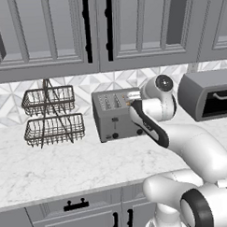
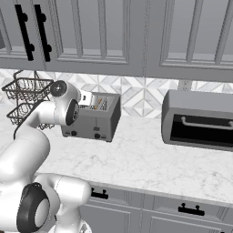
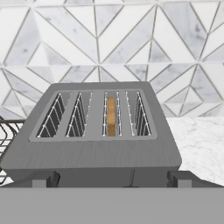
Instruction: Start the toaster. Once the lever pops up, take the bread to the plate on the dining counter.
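Observation:
The grey four-slot toaster (image 1: 113, 116) (image 2: 93, 117) (image 3: 96, 148) stands on the marble worktop against the tiled wall. The golden-tan bread (image 3: 111, 116) sits low in its third slot from the left, edge up. My gripper (image 1: 134, 96) (image 2: 88, 98) (image 3: 111, 180) hovers just above the toaster's front right top edge, looking down over the slots. It is open, with the fingertips (image 3: 43, 179) wide apart and nothing between them. My arm covers the toaster's right front in the left base view. The plate and the dining counter are out of view.
A two-tier wire basket rack (image 1: 52, 117) (image 2: 22, 98) stands left of the toaster. A larger grey toaster oven (image 1: 209, 99) (image 2: 200, 120) sits to the right. Upper cabinets (image 1: 46, 34) hang overhead. The marble worktop (image 1: 66, 166) (image 2: 150, 159) stretches in front.

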Tool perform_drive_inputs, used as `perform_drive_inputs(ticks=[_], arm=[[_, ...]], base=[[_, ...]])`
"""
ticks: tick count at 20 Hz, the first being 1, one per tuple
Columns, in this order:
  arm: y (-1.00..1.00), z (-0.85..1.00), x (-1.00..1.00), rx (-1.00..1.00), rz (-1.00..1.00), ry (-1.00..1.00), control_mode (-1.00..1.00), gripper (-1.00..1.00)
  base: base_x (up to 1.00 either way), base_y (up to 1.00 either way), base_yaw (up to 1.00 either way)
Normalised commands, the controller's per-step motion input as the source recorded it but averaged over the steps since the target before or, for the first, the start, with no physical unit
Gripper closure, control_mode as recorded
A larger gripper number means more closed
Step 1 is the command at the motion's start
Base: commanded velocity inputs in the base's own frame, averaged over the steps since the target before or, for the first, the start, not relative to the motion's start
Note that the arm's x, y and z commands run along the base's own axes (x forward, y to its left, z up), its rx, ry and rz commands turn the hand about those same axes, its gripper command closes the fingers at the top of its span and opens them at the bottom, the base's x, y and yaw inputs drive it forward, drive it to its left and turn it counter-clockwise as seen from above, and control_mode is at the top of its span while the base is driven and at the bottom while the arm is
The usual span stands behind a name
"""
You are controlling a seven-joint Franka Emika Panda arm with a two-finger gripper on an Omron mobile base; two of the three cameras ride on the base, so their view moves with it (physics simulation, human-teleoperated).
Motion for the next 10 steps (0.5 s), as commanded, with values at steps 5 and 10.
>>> perform_drive_inputs(ticks=[5, 10], arm=[[0.0, 0.0, 0.0, 0.0, 0.0, 0.0, -1.0, -1.0], [0.0, 0.0, 0.0, 0.0, 0.0, 0.0, -1.0, -1.0]], base=[[0.0, 0.0, 0.0], [0.0, 0.0, 0.0]])
